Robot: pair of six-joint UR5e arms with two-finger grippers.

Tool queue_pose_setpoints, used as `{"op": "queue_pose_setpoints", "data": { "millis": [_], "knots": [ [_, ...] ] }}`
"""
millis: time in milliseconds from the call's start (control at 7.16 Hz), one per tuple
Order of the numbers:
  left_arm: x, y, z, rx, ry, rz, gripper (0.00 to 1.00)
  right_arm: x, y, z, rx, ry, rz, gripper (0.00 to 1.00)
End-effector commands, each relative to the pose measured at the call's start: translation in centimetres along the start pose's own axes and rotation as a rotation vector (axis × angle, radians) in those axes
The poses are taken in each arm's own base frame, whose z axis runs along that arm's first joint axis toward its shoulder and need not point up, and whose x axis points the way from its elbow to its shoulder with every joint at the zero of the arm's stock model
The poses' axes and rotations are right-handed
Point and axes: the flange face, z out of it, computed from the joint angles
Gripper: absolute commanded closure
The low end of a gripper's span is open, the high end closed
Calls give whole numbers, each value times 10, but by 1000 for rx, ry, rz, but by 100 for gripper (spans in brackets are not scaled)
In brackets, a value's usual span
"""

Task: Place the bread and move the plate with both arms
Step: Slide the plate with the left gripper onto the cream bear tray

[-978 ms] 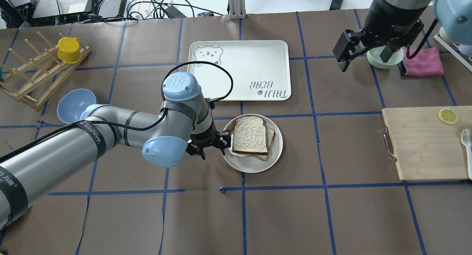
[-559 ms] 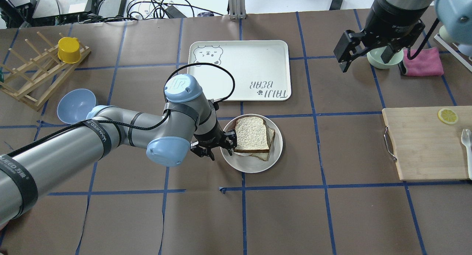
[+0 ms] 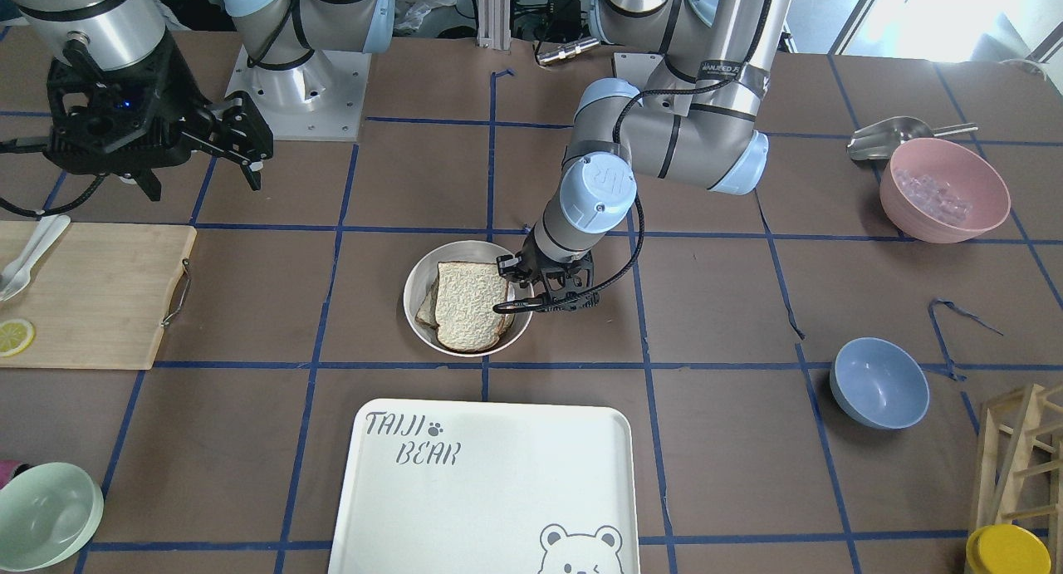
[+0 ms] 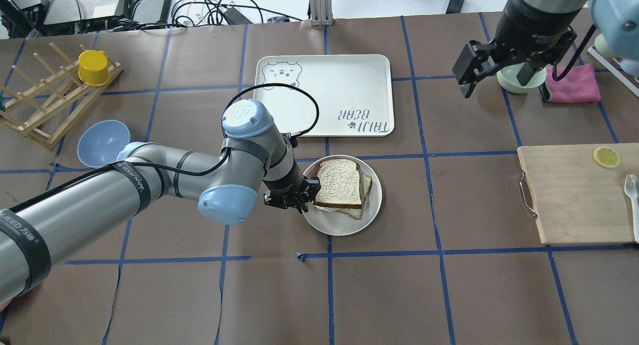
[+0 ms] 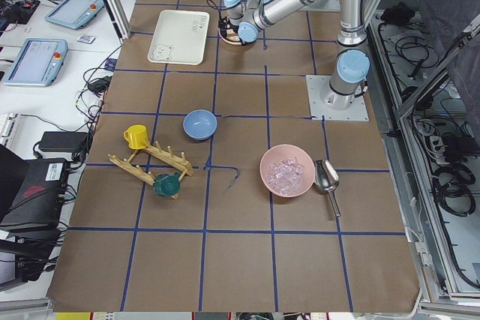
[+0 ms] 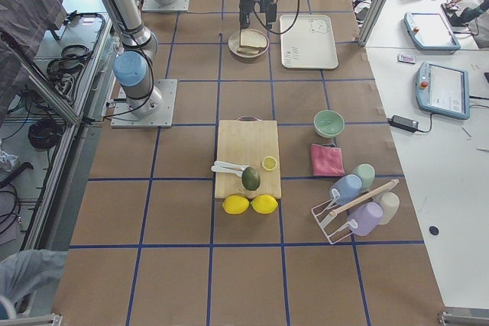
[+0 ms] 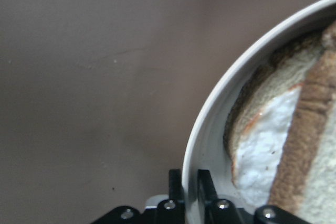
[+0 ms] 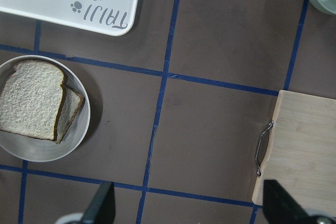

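Note:
The bread (image 4: 339, 182), a pale slice, lies on top of a tanner slice (image 4: 367, 190) on the round cream plate (image 4: 344, 226) at the table's middle. They also show in the front view, bread (image 3: 469, 304) and plate (image 3: 413, 287), and in the right wrist view, bread (image 8: 31, 100) and plate (image 8: 44, 155). My left gripper (image 4: 305, 197) is low at the plate's left rim. In the left wrist view its jaws (image 7: 190, 179) are shut on the rim (image 7: 210, 119). My right gripper (image 4: 491, 73) hangs open and empty, high over the back right.
The bear-printed tray (image 4: 324, 93) lies just behind the plate. A wooden cutting board (image 4: 574, 195) with a lemon slice (image 4: 606, 157) is at the right. A pale green bowl (image 4: 519, 80) and pink cloth (image 4: 574, 83) sit under the right arm. A blue bowl (image 4: 102, 143) and a wooden rack (image 4: 45, 103) are at the left.
My left gripper has moved right to the plate's left rim and closed on it. The right arm has barely moved.

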Motion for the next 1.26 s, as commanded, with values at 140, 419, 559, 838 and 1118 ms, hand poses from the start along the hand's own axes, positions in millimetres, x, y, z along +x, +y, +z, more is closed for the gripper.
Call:
{"op": "queue_pose_setpoints", "data": {
  "millis": [140, 419, 559, 838, 1118],
  "knots": [
    [-19, -16, -32, 58, 38, 49, 100, 0, 0, 0, 0, 0, 0, 0],
    [-32, -46, -66, 107, 132, -17, 100, 0, 0, 0, 0, 0, 0, 0],
    [-29, -68, -82, 135, 153, -22, 100, 0, 0, 0, 0, 0, 0, 0],
    [-18, -109, -106, 184, 175, -48, 100, 0, 0, 0, 0, 0, 0, 0],
    [-19, -166, -104, 188, 229, -72, 100, 0, 0, 0, 2, -1, 1, 0]
  ]
}}
